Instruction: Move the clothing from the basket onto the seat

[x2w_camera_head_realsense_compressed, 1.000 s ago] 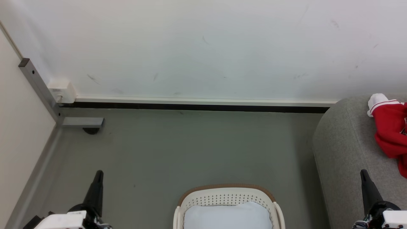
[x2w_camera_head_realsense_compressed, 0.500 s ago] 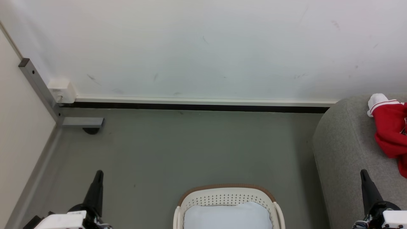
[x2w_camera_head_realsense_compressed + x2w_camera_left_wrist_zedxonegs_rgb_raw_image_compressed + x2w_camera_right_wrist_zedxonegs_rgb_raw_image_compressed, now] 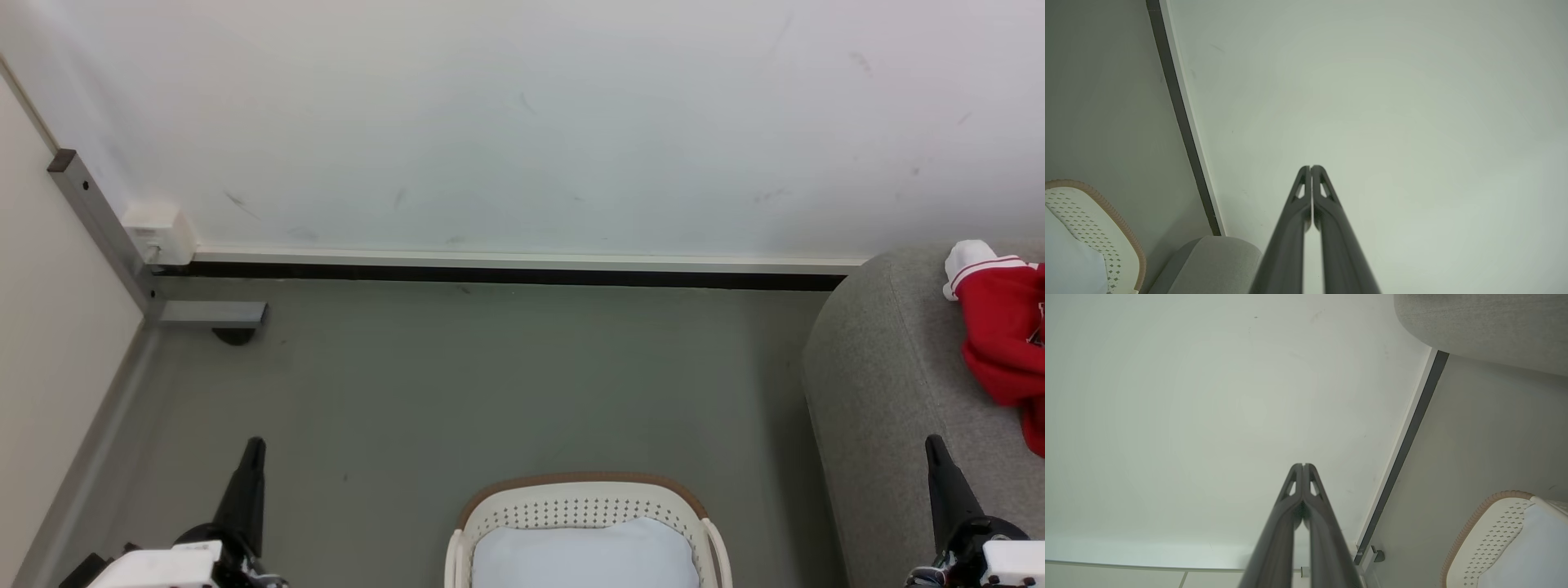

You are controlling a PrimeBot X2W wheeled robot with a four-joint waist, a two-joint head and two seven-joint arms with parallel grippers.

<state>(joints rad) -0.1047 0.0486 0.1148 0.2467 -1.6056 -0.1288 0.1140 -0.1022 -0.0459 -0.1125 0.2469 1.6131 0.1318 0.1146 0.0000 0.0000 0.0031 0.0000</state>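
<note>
The red clothing (image 3: 1006, 343) with a white cuff lies on the light grey seat (image 3: 882, 392) at the right edge of the head view. The cream basket (image 3: 581, 500) with a brown rim stands on the floor at the bottom centre, holding just its pale blue-white lining (image 3: 584, 555). My left gripper (image 3: 255, 445) is shut at the lower left, well left of the basket. My right gripper (image 3: 932, 443) is shut at the lower right, over the seat's front part. Both wrist views show fingertips pressed together, left gripper (image 3: 1311, 167) and right gripper (image 3: 1303, 465), pointing at the white wall.
A white wall with a dark baseboard (image 3: 506, 276) runs across the back. A grey metal post and foot (image 3: 211, 313) with a white box (image 3: 157, 229) stand in the left corner. Grey floor (image 3: 490, 384) lies between basket and wall.
</note>
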